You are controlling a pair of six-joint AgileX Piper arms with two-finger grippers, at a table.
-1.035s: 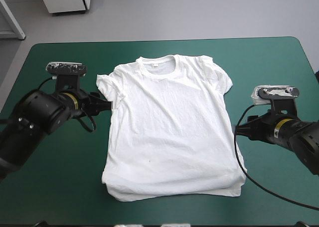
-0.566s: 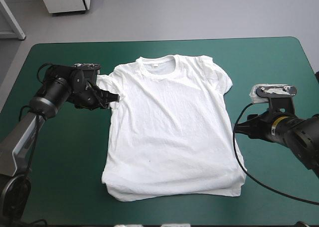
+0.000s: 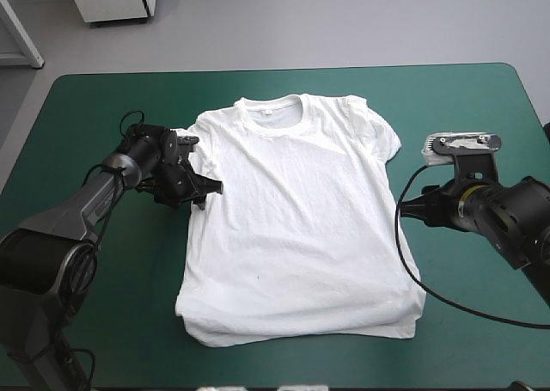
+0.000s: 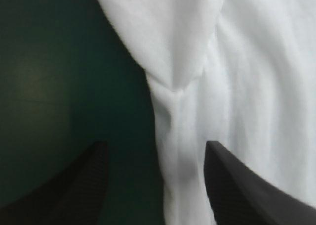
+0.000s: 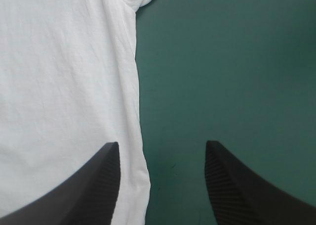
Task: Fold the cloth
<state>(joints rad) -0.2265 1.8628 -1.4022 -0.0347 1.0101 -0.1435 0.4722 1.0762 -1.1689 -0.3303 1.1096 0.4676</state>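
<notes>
Although the T-shirt lies spread flat in the middle of the teal-green worktop, no fold across it shows yet. I judge the task to be near its start: the smoothing looks done, while the side folds and the final halving are left. At the hem a 2nd layer peeks out below the top one, which may be only the back panel.

The left pincer sits low at the shirt's left side, just under the left sleeve. Its 2 black fingers are spread with the cloth's side edge between them, pinching nothing. The right pincer is at the opposite side edge, below the right sleeve, and is also spread. 1 of its fingers is over white fabric, the other over bare cover.

The fabric is a thin, soft white knit, finely wrinkled, with a ribbed round collar. The left sleeve is bunched into a pointed flap. Such limp cloth will probably sag and crease when lifted.
</notes>
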